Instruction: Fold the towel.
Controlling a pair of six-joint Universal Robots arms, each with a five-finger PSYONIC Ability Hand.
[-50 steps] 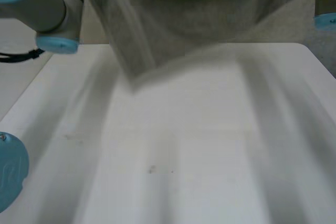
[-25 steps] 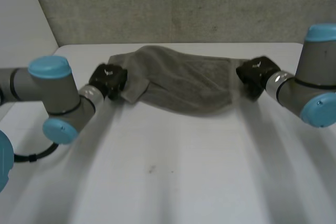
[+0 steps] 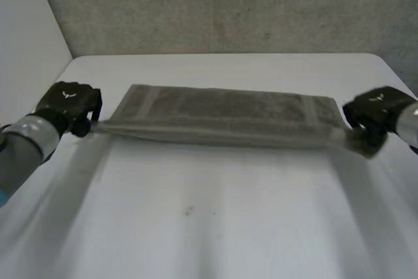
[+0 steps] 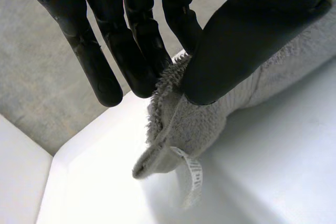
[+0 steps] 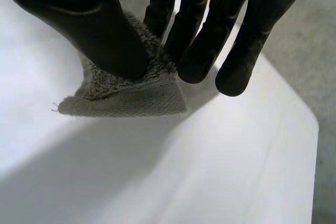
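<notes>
The white table is being viewed from above by the head camera, facing the grey wall. Both ends of the towel, shared with that view, are being framed close up past the left hand and right hand by wrist cameras.

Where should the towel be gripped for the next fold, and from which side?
Probably at its two short ends, each from its outer side: the towel stretches as a long, narrow band across the table, and the left hand and right hand pinch those ends.
</notes>
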